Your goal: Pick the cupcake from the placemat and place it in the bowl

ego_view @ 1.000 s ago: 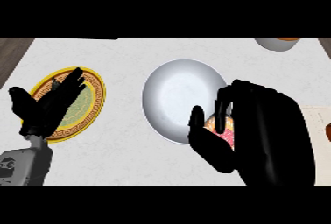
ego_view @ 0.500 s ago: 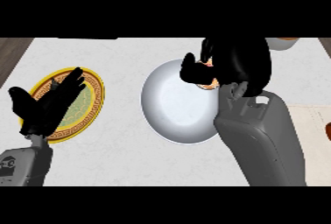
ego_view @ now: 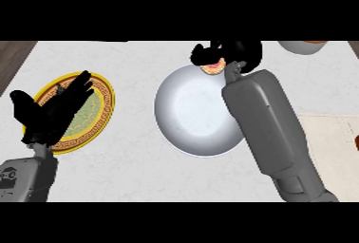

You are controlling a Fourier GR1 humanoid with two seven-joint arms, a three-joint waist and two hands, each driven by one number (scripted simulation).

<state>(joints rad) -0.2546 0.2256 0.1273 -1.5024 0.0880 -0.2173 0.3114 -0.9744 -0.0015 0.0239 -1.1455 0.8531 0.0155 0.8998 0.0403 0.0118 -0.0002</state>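
My right hand (ego_view: 235, 51) is curled round the cupcake (ego_view: 212, 67), which sits under my fingers at the far rim of the white bowl (ego_view: 200, 114). My grey forearm crosses the bowl's right side. My left hand (ego_view: 51, 114) rests open, fingers straight, over the yellow-rimmed plate (ego_view: 101, 102) on the desk (ego_view: 133, 161).

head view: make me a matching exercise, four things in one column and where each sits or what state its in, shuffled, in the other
Things:
1. cupcake
2. bowl
3. yellow-rimmed plate
4. placemat

Places or states:
A. at the right edge, beside the right forearm
B. held in the right robot hand over the bowl's far rim
C. under the open left robot hand
D. white, in the middle of the counter

Pairs: 1-B, 2-D, 3-C, 4-A
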